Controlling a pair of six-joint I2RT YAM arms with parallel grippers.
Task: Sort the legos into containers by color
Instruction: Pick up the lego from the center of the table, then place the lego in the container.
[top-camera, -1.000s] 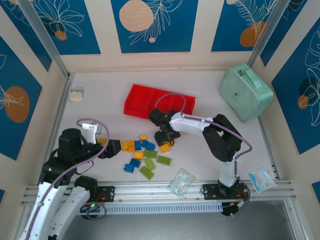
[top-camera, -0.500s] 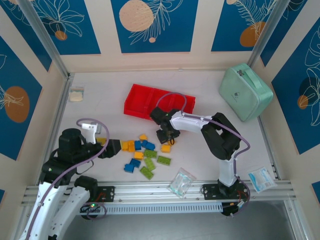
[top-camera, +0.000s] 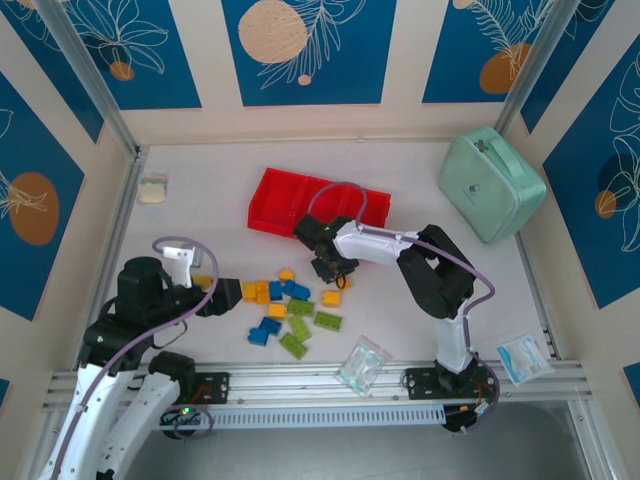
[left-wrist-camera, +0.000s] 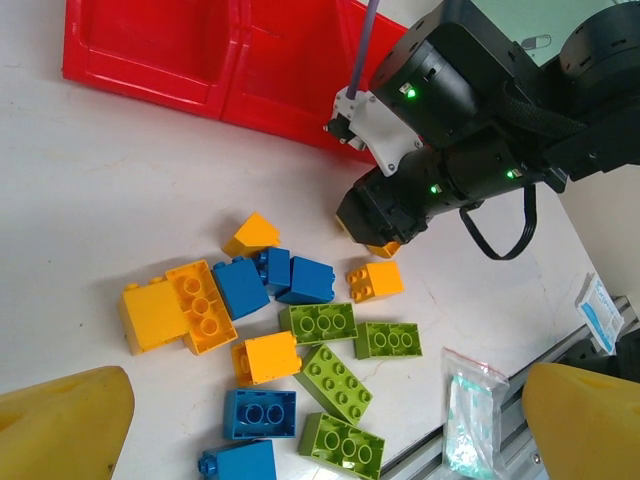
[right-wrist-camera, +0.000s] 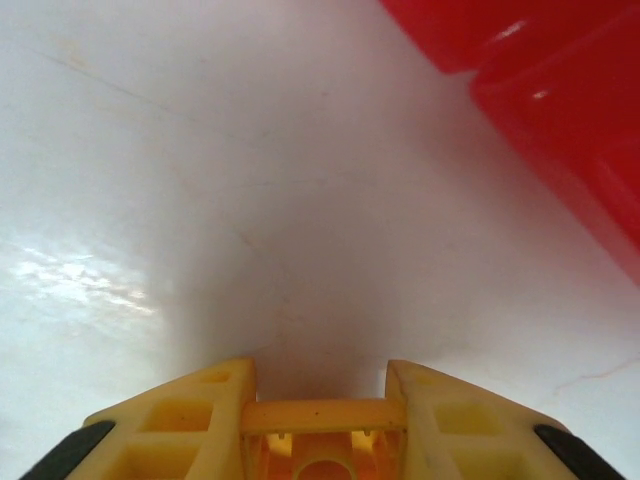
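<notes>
Your red tray (top-camera: 280, 198) lies on the table (top-camera: 200, 220) with its long axis running from 10 o'clock to 4 o'clock in the top view. The right arm (top-camera: 420, 270) crosses its 4 o'clock end, so you cannot see that compartment whole. The left gripper (top-camera: 228, 296) stands wide open at 9 o'clock of the loose legos (top-camera: 285, 305), touching none. The right gripper (top-camera: 331, 272) hangs between pile and tray, at the pile's 1 o'clock, jaws closed on a yellow-orange brick (right-wrist-camera: 320, 415). The fingers cover most of that brick, so you cannot tell which way its long side points.
</notes>
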